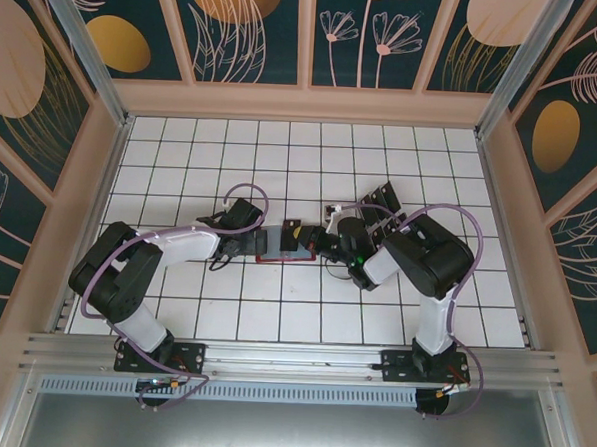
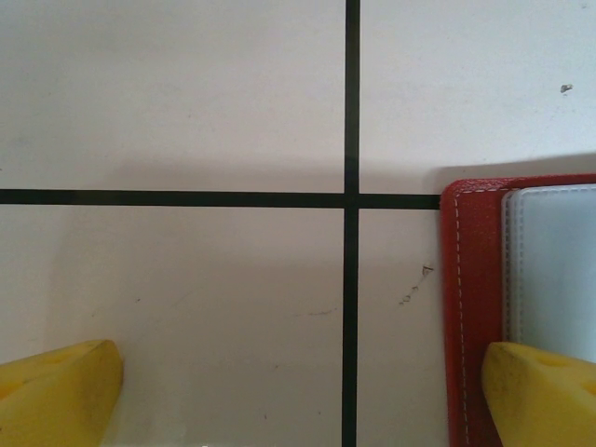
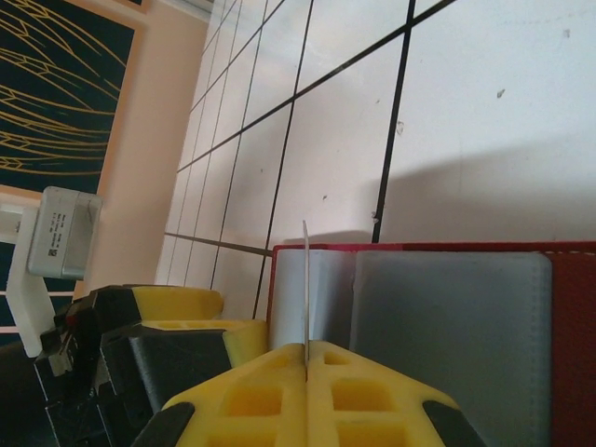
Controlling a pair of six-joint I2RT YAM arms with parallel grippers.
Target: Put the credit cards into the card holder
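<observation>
The right hand [image 3: 305, 352] is pressed shut, its yellow fingers [image 3: 372, 396] pinching one credit card [image 3: 305, 279] held roughly flat. Only the card's thin edge shows in the right wrist view, a pale line running straight out from between the fingertips. Directly beyond those fingertips lies the card holder [image 3: 419, 248], open and flat on the white tiled counter [image 1: 193, 318], its red border framing two grey pockets [image 3: 447, 335]. The card's far end is over the pocket nearest the holder's end, but I cannot tell whether it touches it. From above, the holder's [image 1: 282, 249] long axis runs from one hand to the other, one short end toward the left hand [image 1: 239, 244] and the other toward the right hand [image 1: 322, 243]. The left hand [image 2: 298, 400] is spread wide and grips nothing. One yellow finger [image 2: 540, 391] sits over the holder's [image 2: 470, 307] stitched red end, the other over bare tile well to the side. Past the left hand, in the right wrist view, a grey box [image 3: 60, 233] carries a small printed label, too fine to read. Beyond the right hand, farther from the arm bases, more dark credit cards [image 1: 380, 201] stand tilted in a cluster.
</observation>
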